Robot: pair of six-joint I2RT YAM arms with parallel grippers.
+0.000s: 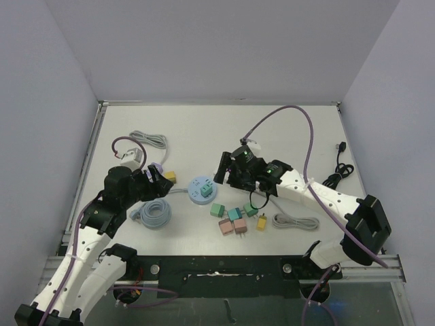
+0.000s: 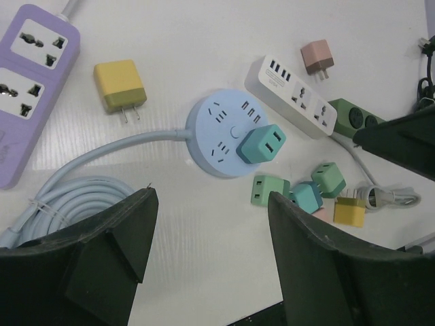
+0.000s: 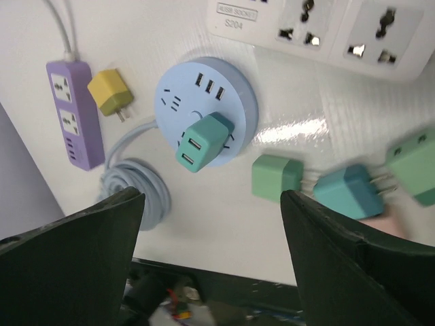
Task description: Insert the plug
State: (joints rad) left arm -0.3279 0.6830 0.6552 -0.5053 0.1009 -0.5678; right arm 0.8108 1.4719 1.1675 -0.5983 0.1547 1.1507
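The teal adapter looks seated in the round blue socket — lift the right gripper, spread empty like the left gripper, straight up without nudging it.

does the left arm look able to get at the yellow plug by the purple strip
Likely yes. The yellow plug lies loose on bare table beside the purple strip, with nothing on top of it. The left gripper is open and empty, just short of it.

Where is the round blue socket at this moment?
In the top view, the round blue socket lies near the middle of the table, right of the yellow charger and behind the nearest green charger.
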